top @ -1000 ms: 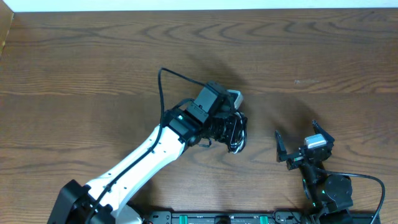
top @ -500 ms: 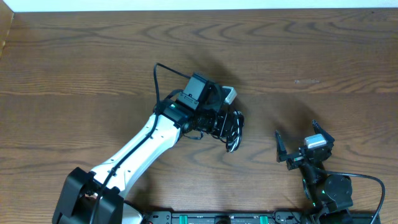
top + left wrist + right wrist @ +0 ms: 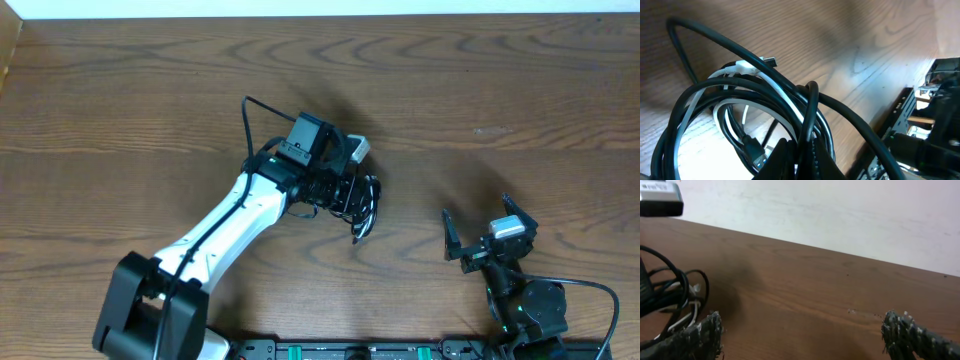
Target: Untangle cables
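The cables [image 3: 364, 204] form one tangled bundle of black loops at the middle of the table. My left gripper [image 3: 347, 195] is shut on that bundle. In the left wrist view its fingers [image 3: 785, 157] pinch black strands [image 3: 810, 115], and a thin white cable [image 3: 689, 107] loops through the black ones, with a small plug end [image 3: 771, 61] at the top. The bundle seems to hang slightly above the wood. My right gripper [image 3: 475, 210] stands open and empty at the front right, well apart from the bundle. Its view shows the tangle [image 3: 670, 300] at the far left.
The brown wooden table [image 3: 520, 90] runs to a pale wall at the back. A thick black wire [image 3: 260, 115] arcs from the left wrist. A black rail [image 3: 360, 350] with both arm bases lies along the front edge.
My left arm has swung left and slightly toward the back, carrying the cable bundle with it. The right arm has not moved.
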Controlling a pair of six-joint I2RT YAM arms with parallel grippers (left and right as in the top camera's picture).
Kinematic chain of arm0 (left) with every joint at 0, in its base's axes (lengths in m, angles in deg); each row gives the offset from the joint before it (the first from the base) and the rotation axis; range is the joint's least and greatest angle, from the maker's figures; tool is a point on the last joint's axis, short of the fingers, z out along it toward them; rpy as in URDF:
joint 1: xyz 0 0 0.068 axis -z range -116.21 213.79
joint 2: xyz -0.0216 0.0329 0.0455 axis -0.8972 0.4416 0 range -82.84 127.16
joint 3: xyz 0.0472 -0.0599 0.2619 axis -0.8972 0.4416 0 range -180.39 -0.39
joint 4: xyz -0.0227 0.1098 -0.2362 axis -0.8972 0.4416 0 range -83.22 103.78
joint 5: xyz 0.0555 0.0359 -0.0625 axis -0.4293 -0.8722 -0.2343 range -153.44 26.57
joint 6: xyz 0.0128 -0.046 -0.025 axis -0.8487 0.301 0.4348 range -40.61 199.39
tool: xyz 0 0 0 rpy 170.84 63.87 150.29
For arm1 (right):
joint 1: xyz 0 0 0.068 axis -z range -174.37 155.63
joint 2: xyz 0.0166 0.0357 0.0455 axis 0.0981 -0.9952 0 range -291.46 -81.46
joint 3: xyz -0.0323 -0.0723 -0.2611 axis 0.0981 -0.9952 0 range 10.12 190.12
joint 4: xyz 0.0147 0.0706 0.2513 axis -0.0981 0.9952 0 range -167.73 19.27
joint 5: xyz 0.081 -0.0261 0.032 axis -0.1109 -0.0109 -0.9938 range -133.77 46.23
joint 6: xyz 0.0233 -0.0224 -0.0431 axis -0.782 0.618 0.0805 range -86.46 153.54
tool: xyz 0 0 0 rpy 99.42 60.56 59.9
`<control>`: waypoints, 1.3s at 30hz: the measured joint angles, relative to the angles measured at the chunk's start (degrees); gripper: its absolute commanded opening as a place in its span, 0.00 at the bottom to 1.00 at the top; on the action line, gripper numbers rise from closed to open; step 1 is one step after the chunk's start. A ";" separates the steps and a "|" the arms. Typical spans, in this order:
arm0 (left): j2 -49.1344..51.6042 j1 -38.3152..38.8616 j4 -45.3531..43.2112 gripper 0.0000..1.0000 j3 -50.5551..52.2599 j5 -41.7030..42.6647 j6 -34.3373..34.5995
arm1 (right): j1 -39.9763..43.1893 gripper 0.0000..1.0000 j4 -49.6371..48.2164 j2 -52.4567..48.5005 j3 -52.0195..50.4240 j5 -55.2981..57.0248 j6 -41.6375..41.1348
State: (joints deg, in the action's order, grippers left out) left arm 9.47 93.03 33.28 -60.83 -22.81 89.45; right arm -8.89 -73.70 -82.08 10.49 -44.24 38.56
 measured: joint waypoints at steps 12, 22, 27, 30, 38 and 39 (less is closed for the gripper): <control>2.10 -2.86 -0.48 0.08 0.00 -0.02 -6.08 | 0.00 0.99 0.00 0.00 0.00 -0.02 0.00; 2.10 -6.36 -2.64 0.08 0.00 -0.02 -6.95 | 0.00 0.99 0.00 0.00 0.00 -0.02 0.00; 2.10 -6.32 -2.38 0.08 0.00 0.42 -6.91 | 0.00 0.99 0.00 0.00 0.00 -0.02 0.00; 2.10 -6.32 -2.29 0.08 0.00 0.68 -6.91 | 0.00 0.99 0.00 0.00 0.00 -0.02 0.00; 2.10 -6.32 -2.29 0.08 0.00 1.07 -6.91 | 0.00 0.99 0.00 0.00 0.00 0.00 0.00; 2.10 -6.32 -2.29 0.08 0.00 1.07 -6.91 | 0.00 0.99 0.00 0.00 0.00 -0.02 0.00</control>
State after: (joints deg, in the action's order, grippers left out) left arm 11.57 86.71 30.98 -60.83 -21.74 82.55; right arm -8.89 -73.70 -82.08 10.49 -44.27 38.56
